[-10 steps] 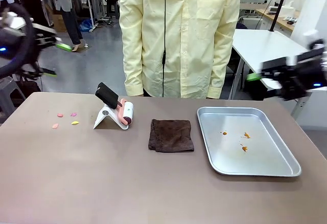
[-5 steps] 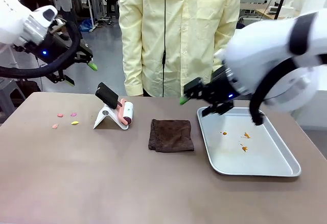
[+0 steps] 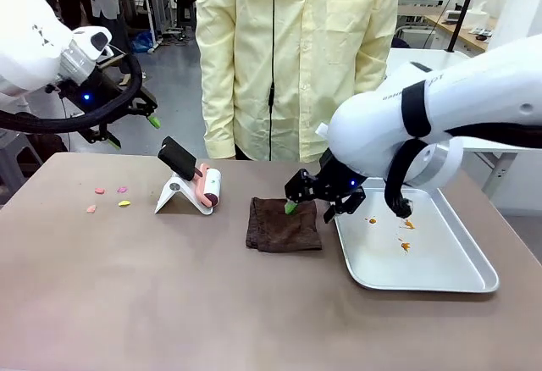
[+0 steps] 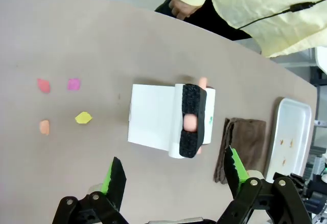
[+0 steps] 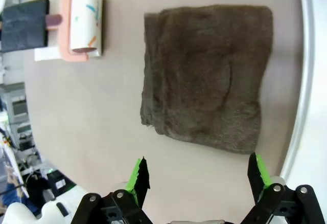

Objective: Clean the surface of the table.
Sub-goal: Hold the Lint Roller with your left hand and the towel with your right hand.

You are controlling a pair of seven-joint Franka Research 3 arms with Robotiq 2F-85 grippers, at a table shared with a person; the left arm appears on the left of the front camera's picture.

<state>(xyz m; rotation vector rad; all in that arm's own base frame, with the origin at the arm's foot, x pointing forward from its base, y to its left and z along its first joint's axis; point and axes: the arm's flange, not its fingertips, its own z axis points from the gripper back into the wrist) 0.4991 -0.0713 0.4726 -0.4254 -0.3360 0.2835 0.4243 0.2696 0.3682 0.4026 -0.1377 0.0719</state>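
Table (image 3: 212,303): the brown top spans the front view, with the person (image 3: 296,58) standing at its far edge. Dirt to clear: a few small coloured scraps (image 3: 110,198) loose near the left edge, and orange crumbs (image 3: 405,234) inside the tray (image 3: 440,265) by the right edge. Tools sit between these, toward the far edge. The roller (image 3: 209,186) is propped on its white stand (image 3: 174,195) with the black handle raised, probably so it can be taken from above. The folded brown cloth (image 3: 284,224) lies flat mid-table, just beside the tray's left rim. The right gripper (image 3: 312,206) hangs low over the cloth's far right corner, jaws fully apart with nothing between them. In its wrist view the cloth lies ahead of the green pads (image 5: 139,175), which stand about as wide as the fold. Judged: lining up to take the cloth for wiping. The left gripper (image 3: 134,131) is held high near the far left corner, also wide open and empty. Its wrist view looks down on the roller, with the scraps off to one side. Judged: roller is its likely target. No contact at either gripper.
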